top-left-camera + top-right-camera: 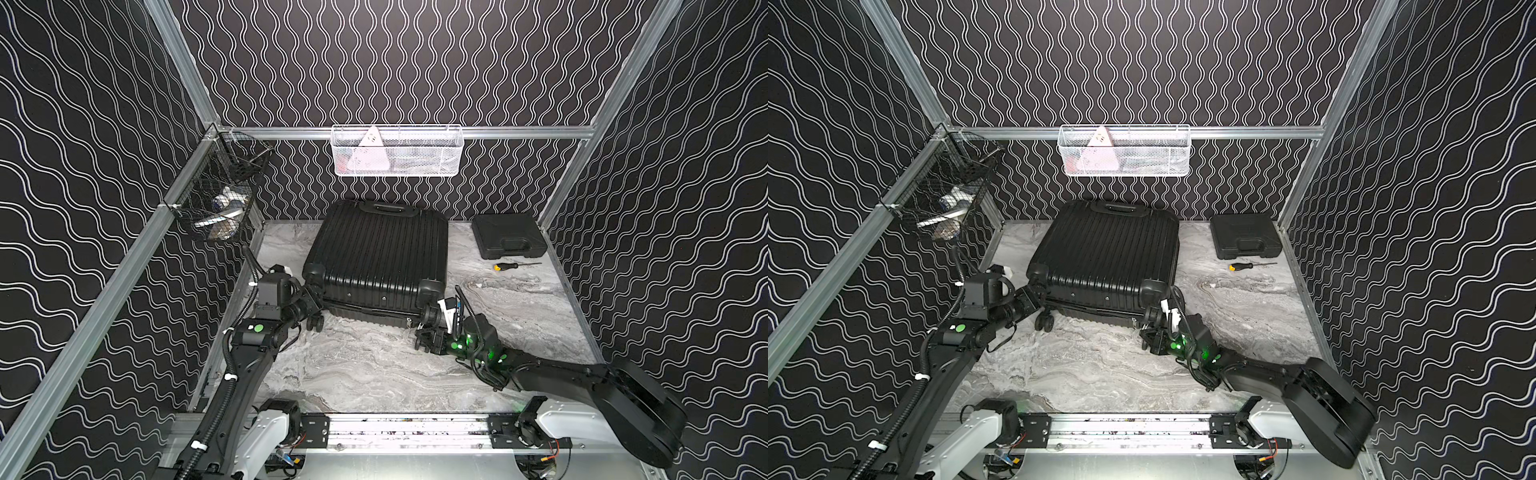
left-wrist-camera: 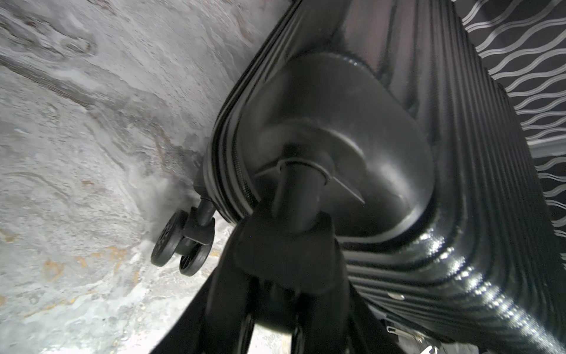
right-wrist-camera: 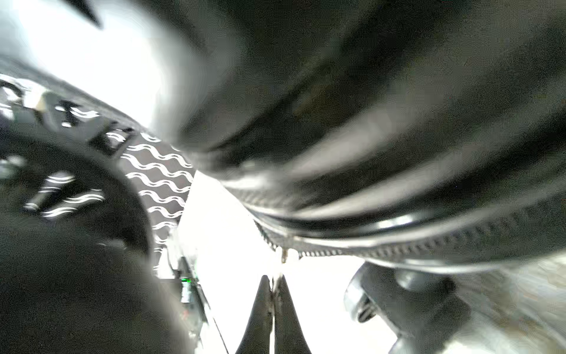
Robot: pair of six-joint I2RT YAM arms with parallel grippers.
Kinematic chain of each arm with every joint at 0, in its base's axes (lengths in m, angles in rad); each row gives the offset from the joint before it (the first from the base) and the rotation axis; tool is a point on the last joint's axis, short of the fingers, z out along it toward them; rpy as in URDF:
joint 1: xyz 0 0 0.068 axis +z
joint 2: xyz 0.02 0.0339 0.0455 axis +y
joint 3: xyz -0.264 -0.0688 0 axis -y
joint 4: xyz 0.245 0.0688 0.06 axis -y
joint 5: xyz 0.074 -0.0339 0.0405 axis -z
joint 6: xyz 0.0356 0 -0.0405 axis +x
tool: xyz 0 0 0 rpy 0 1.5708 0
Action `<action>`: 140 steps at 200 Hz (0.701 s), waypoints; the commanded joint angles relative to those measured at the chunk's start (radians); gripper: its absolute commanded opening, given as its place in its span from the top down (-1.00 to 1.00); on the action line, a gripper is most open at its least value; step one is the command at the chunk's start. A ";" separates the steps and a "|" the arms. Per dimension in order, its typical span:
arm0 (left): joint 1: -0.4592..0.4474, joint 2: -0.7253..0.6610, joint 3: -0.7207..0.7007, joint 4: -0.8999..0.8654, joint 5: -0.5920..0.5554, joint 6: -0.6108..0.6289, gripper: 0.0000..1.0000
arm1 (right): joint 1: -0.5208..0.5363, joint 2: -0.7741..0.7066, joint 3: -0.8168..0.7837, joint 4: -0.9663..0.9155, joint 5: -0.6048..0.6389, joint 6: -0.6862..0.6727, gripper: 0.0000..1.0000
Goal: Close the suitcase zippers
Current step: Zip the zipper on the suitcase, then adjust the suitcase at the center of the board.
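Note:
The black ribbed suitcase [image 1: 382, 249] [image 1: 1104, 245] lies flat at the back middle of the marble table, lid down. My left gripper [image 1: 312, 293] [image 1: 1033, 297] [image 2: 288, 236] is at its near left corner, shut on the upper wheel's caster [image 2: 298, 196]; the lower wheel [image 2: 183, 245] hangs free above the table. At the near right corner my right gripper [image 1: 417, 331] [image 1: 1143, 332] [image 3: 272, 279] has its fingertips pressed together on a thin pale zipper pull leading to the slider [image 3: 284, 254]. The zipper track [image 3: 398, 248] runs along the seam.
A small black tool case [image 1: 509, 235] and a yellow-tipped screwdriver [image 1: 515, 266] lie at the back right. A white mesh basket [image 1: 397, 151] hangs on the back wall, and a black wire basket [image 1: 216, 199] on the left wall. The arms' rail [image 1: 407, 428] runs along the front edge.

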 commanded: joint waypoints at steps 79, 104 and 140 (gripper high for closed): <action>-0.011 0.037 0.092 -0.029 0.218 0.224 -0.51 | 0.005 -0.173 0.043 -0.469 0.241 -0.182 0.20; -0.010 0.047 0.179 -0.119 0.151 0.357 -0.51 | 0.005 -0.230 0.049 -0.546 0.353 -0.190 0.06; -0.011 0.076 0.300 -0.216 -0.044 0.479 -0.53 | 0.005 -0.305 0.074 -0.675 0.566 -0.214 -0.01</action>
